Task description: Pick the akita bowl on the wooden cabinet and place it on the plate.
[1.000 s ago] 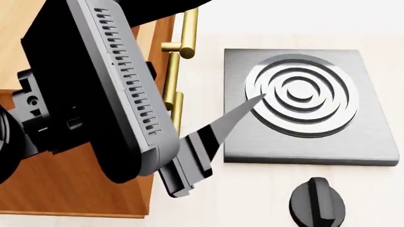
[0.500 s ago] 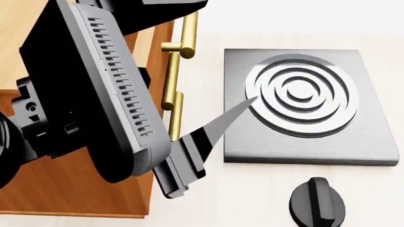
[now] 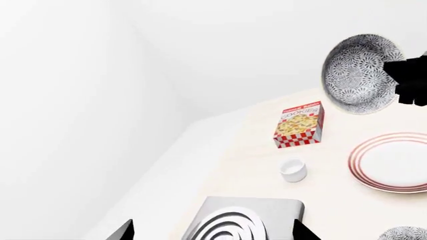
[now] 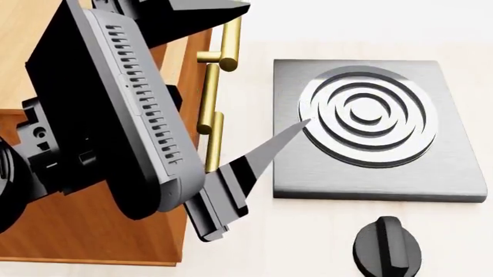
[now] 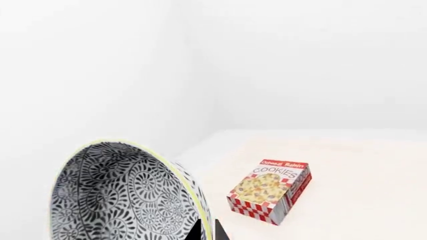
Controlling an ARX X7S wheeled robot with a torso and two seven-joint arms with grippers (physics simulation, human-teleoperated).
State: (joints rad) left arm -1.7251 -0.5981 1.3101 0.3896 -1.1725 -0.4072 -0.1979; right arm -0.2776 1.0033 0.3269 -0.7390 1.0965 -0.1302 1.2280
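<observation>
The akita bowl [image 3: 360,72] hangs in the air above the worktop [image 3: 247,165], tilted on its side, with a dark gripper part touching its rim at the edge of the left wrist view; in the right wrist view the same bowl [image 5: 127,197] fills the lower corner, its patterned surface facing the camera and its lower part cut off by the frame. The right gripper [image 3: 408,80] shows only as a black block against the bowl, so its opening cannot be read, though it grips the rim. The plate [image 3: 393,162] lies flat on the worktop below the bowl, partly cut off. A second patterned bowl [image 3: 403,234] is barely visible at the frame edge. A cookie box [image 3: 299,124] and a small white cup [image 3: 293,170] stand near the plate. In the head view the left arm [image 4: 115,115] hides most of the wooden cabinet [image 4: 85,231]; the left gripper [image 4: 258,158] points over the stove plate [image 4: 370,130], its opening not discernible. A black knob [image 4: 387,248] sits beside the stove plate.
</observation>
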